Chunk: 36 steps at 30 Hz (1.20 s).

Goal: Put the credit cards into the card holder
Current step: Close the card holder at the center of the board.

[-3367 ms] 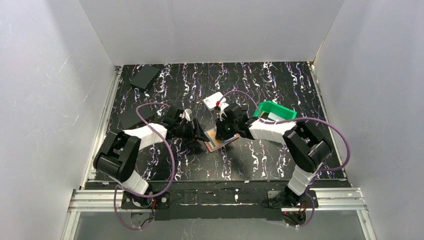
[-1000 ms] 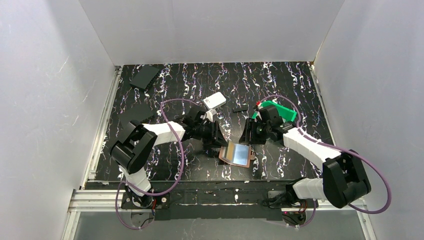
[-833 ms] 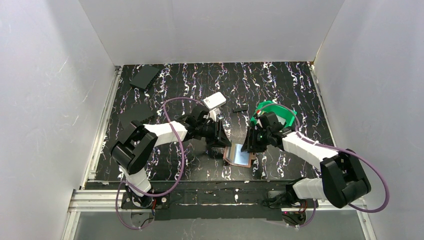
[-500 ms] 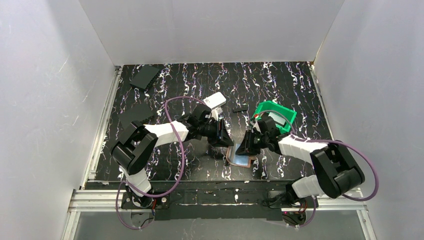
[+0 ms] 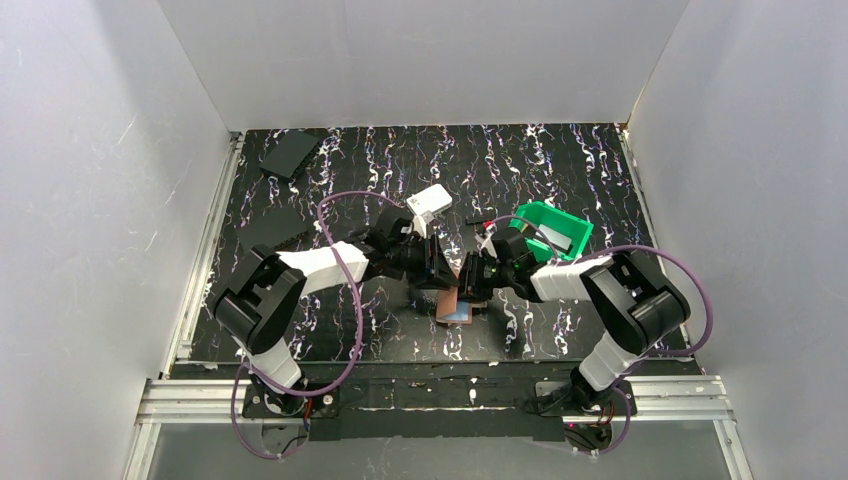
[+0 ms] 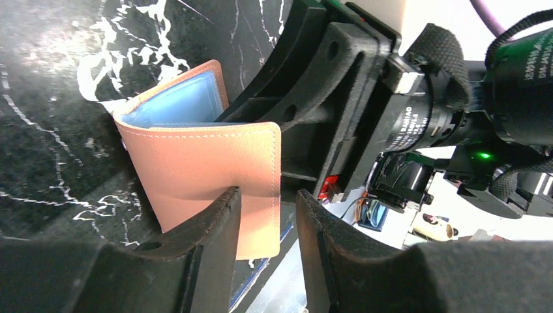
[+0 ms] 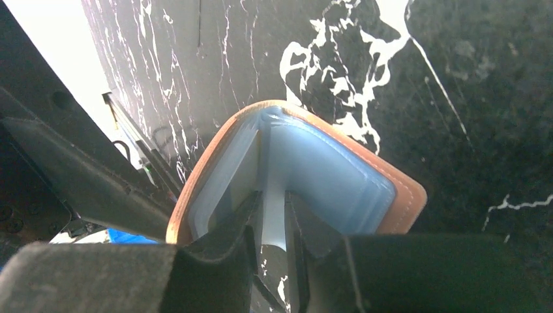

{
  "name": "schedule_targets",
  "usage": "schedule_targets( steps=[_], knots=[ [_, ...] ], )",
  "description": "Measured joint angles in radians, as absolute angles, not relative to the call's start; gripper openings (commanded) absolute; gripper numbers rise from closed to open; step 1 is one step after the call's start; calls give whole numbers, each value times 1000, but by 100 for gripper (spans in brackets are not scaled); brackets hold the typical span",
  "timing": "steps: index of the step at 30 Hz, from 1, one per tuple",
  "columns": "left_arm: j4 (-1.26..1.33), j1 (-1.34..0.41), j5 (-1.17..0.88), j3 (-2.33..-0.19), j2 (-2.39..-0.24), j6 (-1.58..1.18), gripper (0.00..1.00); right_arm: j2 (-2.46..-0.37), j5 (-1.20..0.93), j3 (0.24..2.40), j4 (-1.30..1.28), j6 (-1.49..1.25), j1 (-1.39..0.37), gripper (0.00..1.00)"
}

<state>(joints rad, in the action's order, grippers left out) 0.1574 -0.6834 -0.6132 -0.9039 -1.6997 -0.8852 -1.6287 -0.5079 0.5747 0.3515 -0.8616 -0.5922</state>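
Observation:
The card holder is an orange-brown leather wallet, half open and standing on its fold on the black marbled table. In the left wrist view its leather flap and blue inner panel show. My left gripper is open, its fingers straddling the flap's edge without clamping it. My right gripper is slightly open, with no card between its fingers, at the light-blue pockets of the card holder.
A green plastic bin with a card in it stands to the right of the grippers. A white rounded box lies behind the left gripper. Black flat items lie at the left, and a small black piece at the centre back. White walls enclose the table.
My right gripper stayed close to the card holder. The card holder went from lying open and flat to half folded between both grippers.

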Motion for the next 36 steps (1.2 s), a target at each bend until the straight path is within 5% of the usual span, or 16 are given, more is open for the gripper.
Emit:
schedule_targets(
  steps=[7,21,28,36],
  knots=[
    [161,-648,-630,-884,-1696,-876,35,-1632,-469,669,201,-770,-598,42],
    [168,-650,-669,-886,-1717,-864,40,-1481,-276,711,-196,-571,-596,43],
    [191,-668,-704,-906,-1797,-870,39,-1368,-201,775,-358,-488,-532,54],
    [210,-673,-722,-908,-1829,-875,24,-1288,-304,738,-342,-474,-432,54]
  ],
)
